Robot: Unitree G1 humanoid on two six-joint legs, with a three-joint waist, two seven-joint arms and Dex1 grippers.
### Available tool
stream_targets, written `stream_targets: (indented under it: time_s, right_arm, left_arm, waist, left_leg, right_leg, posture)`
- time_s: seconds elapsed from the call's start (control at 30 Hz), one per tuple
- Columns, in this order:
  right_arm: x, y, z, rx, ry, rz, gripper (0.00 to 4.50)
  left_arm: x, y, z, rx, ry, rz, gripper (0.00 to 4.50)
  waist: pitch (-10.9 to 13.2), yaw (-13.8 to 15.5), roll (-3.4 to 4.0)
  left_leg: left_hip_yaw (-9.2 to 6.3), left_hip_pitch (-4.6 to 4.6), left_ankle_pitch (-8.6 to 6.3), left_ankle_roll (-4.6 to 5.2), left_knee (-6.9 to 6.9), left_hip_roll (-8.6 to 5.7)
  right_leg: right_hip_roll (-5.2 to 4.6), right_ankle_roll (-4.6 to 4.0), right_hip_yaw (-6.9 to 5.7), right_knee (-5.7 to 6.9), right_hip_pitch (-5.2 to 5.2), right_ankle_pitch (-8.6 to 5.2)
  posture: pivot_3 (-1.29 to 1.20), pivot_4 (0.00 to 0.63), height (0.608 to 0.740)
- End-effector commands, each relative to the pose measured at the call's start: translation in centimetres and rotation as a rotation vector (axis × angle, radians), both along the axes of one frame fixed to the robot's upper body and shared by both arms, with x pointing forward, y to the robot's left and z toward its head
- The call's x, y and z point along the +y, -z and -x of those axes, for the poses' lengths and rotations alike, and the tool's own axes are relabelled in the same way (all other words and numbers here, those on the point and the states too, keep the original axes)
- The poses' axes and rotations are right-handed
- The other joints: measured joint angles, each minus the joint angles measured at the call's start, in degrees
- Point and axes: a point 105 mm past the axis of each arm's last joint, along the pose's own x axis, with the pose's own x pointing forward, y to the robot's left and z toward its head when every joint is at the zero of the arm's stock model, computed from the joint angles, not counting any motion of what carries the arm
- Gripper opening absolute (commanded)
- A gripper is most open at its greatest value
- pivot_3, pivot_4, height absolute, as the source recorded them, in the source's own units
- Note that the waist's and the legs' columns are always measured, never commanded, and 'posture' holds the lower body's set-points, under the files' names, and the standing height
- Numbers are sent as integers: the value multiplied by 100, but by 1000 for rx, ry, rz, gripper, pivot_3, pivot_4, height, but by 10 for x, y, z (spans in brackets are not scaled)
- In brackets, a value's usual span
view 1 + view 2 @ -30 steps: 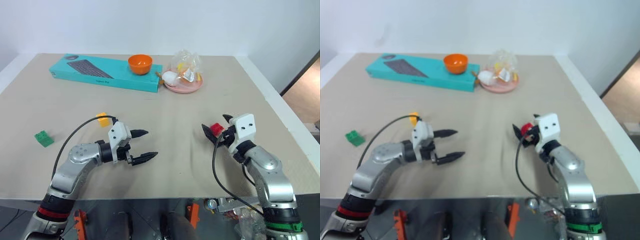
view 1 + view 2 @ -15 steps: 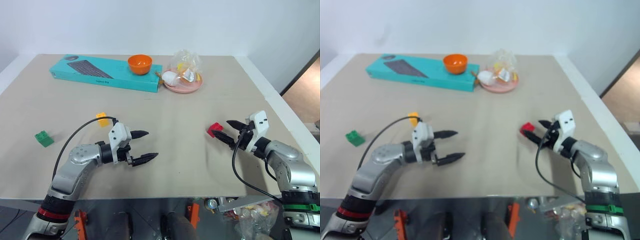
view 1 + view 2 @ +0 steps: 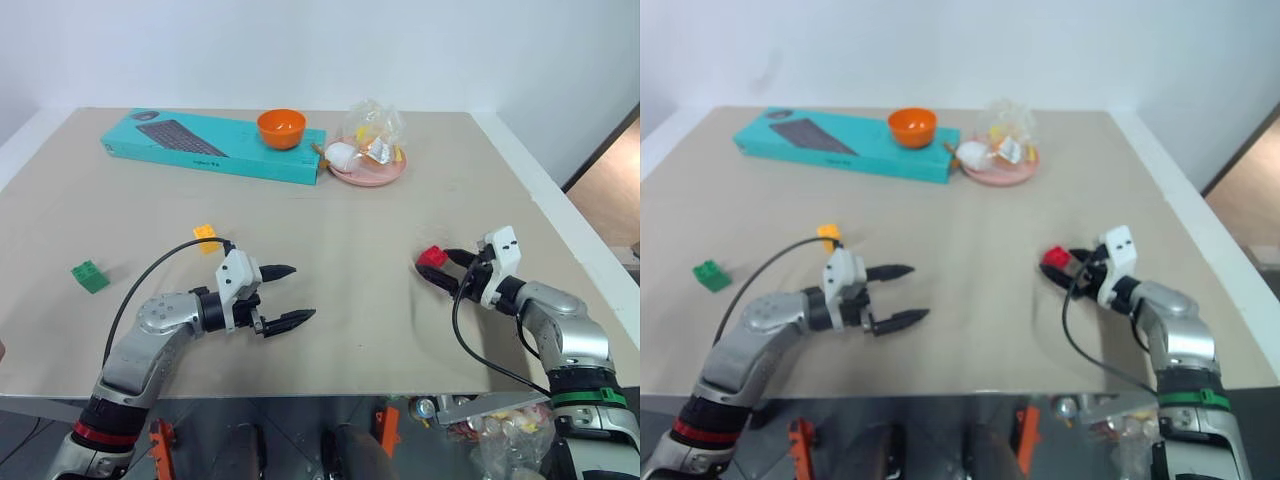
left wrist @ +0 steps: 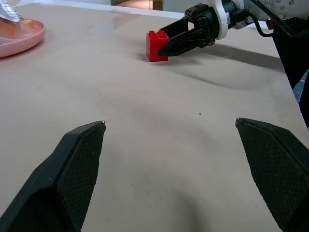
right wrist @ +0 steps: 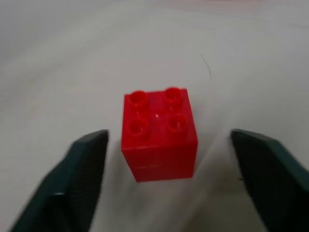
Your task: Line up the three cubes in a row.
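Note:
The red cube (image 3: 432,257) sits studs-up on the tan table at the right. My right gripper (image 3: 436,265) is open and low, one finger on each side of that cube; the right wrist view shows a gap on both sides of the red cube (image 5: 159,135). The yellow-orange cube (image 3: 205,233) lies left of centre, and the green cube (image 3: 89,276) lies further left. Open and empty, my left gripper (image 3: 283,296) hovers near the front middle, pointing right toward the red cube (image 4: 157,45).
A teal keyboard box (image 3: 213,146) with an orange bowl (image 3: 280,127) on it lies at the back. Beside it is a pink plate (image 3: 367,176) holding wrapped items. The table's white right edge (image 3: 590,262) runs close to my right arm.
My right hand swung outward and sank, then slid its fingers to either side of the red cube, and they narrowed. The cubes and my left arm stayed put.

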Motion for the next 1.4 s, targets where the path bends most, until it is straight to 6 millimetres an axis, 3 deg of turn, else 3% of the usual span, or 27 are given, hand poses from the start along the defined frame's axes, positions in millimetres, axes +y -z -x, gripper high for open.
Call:
stream_targets:
  time_s: [0.03, 0.17, 0.33, 0.47, 0.63, 0.8, 1.0, 1.4]
  right_arm:
    - [4, -16, -4, -59, -24, -3, 2662]
    - [8, -19, -4, -77, -31, 7, 1291]
    - [28, -32, 1, -112, -132, 56, 1235]
    - [76, -48, 5, -137, -338, 71, 1235]
    - [134, -43, 19, -119, -650, 163, 1235]
    - [165, -36, 22, -85, -833, 218, 1235]
    - [174, -32, 19, -63, -907, 253, 1235]
    - [175, -17, 10, -64, -932, 300, 1235]
  left_arm:
    - [0, -12, 2, -56, -3, 20, 4500]
    - [3, -11, 0, -55, -17, 19, 4500]
    - [9, -10, -3, -53, -36, 15, 4500]
    - [21, -5, -4, -43, -79, 7, 4500]
    - [34, 4, -1, -22, -67, -2, 4500]
    - [40, 1, 7, -74, 11, -43, 4500]
    - [48, -2, 8, -96, 24, -76, 4500]
    - [40, 1, 14, -89, 16, -59, 4500]
  waist:
    - [0, 0, 0]
    - [0, 2, 1]
    - [3, -1, 6]
    - [5, -14, 10]
    - [5, 0, 11]
    - [7, 8, 13]
    - [7, 12, 13]
    - [8, 6, 14]
  left_leg:
    - [0, 1, 0, 0, 0, 0]
    - [-1, 1, 0, 0, 0, 0]
    - [1, 1, 0, 0, 0, 2]
    - [5, 5, 0, 0, 0, 10]
    - [0, 8, 0, 0, 0, 14]
    - [4, -2, 0, 0, 2, 12]
    - [2, -5, 0, 0, 3, 7]
    - [1, -3, 0, -1, 3, 12]
  right_leg:
    - [2, 0, 1, 0, 0, 1]
    - [2, 0, 0, 1, 0, 2]
    - [2, 1, 2, 1, -1, 2]
    - [10, -3, 5, 3, -2, 4]
    - [15, -11, -1, 6, -2, 5]
    - [6, -12, -3, 5, -9, 4]
    - [-6, -9, -9, 5, -9, 1]
    - [-2, -15, -9, 11, -11, 1]
  posture:
    - [0, 150, 740]
    - [0, 150, 740]
    - [0, 150, 740]
    - [0, 150, 740]
    - [0, 150, 740]
    - [0, 150, 740]
    - [0, 150, 740]
    - [0, 150, 740]
